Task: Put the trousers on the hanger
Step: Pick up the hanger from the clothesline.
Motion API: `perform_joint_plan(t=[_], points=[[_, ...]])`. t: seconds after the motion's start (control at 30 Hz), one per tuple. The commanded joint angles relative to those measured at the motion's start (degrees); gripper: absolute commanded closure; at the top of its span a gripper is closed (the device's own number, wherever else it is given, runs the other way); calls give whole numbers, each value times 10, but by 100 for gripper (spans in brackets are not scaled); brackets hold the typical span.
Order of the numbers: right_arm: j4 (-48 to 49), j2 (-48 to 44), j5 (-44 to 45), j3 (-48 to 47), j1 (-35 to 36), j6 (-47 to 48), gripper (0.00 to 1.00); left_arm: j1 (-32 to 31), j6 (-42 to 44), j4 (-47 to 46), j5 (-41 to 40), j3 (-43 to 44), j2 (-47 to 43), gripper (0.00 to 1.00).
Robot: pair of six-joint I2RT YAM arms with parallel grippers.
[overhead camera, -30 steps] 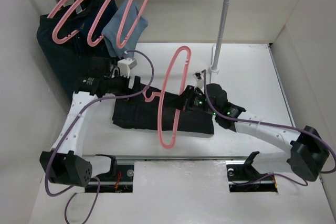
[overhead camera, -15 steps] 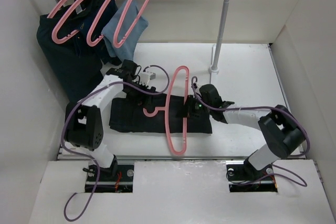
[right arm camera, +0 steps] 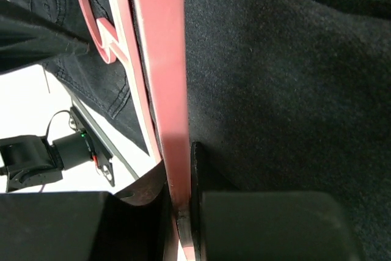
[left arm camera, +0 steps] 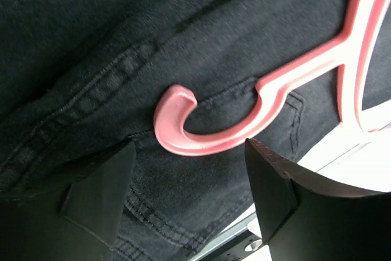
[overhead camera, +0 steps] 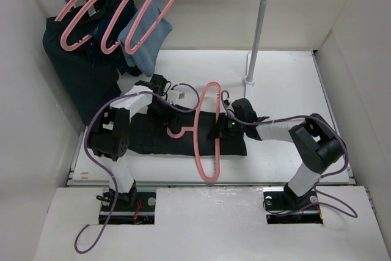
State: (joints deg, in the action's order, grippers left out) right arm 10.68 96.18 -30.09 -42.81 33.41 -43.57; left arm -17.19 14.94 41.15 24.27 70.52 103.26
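The hanger [right arm camera: 162,59] crosses the folded trousers [overhead camera: 146,139] in the middle of the desk [overhead camera: 287,77], its bar pinched in the right gripper [overhead camera: 221,128]. Just beyond, the left gripper [left arm camera: 189,151] stands wide over the hook [left arm camera: 183,145]. If it closes here it could snag denim and drag the fold apart.
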Motion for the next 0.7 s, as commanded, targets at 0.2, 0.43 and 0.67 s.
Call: perform_joint_plan(t=[0.2,0.43,0.67], points=[[-5,32,-25,-26,-1,24,100,-11,14,-33,1,21,44,71],[-5,48,-30,-32,-6,30,100,1,19,-12,-6,69,31,98],[-22,55,-47,-52,-6,43,100,1,25,43,-12,135,-18,100]])
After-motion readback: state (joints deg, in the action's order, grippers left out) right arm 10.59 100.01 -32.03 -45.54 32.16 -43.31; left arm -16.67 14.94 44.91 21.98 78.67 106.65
